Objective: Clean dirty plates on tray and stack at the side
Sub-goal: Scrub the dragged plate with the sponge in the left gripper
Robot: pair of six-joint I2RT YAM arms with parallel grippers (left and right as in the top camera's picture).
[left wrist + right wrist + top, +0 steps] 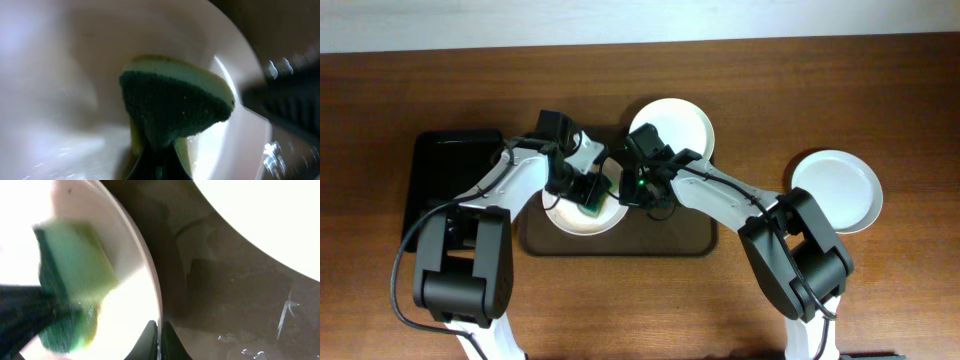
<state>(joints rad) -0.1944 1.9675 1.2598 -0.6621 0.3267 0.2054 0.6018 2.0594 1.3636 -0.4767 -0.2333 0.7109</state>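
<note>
Dark brown, the tray (690, 240) on the wooden counter (900, 300) carries the front plate (582, 224) beneath both arms and a rear plate (670, 122) at its far edge, with a third plate (837, 190) on the counter to the right. From the left wrist, the left fingers (155, 167) clamp a green sponge (175, 100) against the front plate. From the right wrist, the right fingers (149, 340) pinch narrowly on that plate's rim.

Left arm (510, 185) reaching toward 1 o'clock, left gripper (592, 191) clamped on sponge (175, 105), right arm (725, 198) stretched toward 10 o'clock, right gripper (159, 332) pinching plate (134, 305) rim
</note>
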